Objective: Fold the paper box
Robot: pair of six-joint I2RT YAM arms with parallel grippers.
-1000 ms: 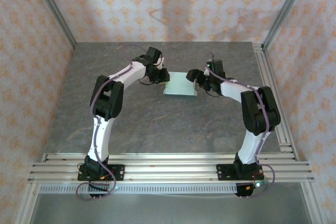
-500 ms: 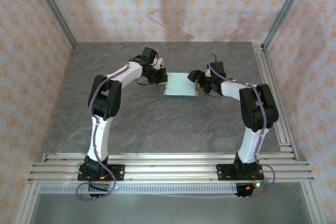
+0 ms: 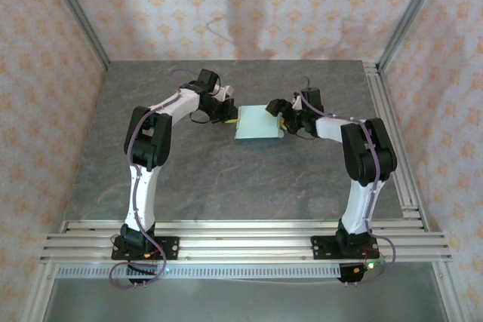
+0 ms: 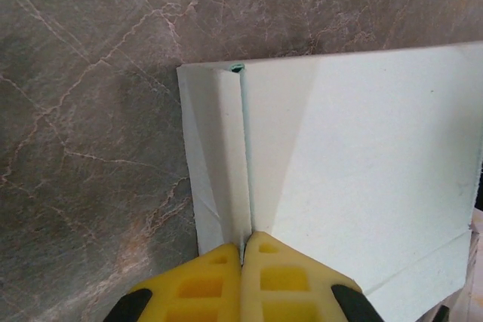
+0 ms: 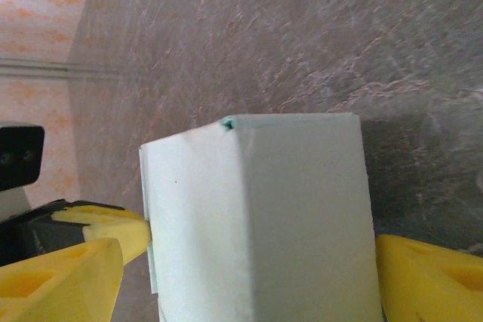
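A: Table (image 3: 226,179): grey slab, marbled with pale veins, matt.

B: Box?

A: Box (image 3: 258,124) lies mid-table toward the far side, between the two arms. Pale mint card, thin, smooth, faintly speckled. Rectangular, with sharp creases, a narrow strip folded along its left edge and a small dark-green nick at one corner.

B: Left gripper?

A: Left gripper (image 4: 241,250) sits at the box's left edge, its yellow ribbed pads pressed together on that thin fold of card.

B: Right gripper?

A: Right gripper (image 5: 249,269) is spread wide and straddles the box's right end. One pad (image 5: 426,280) sits against the card; the other is just clear.
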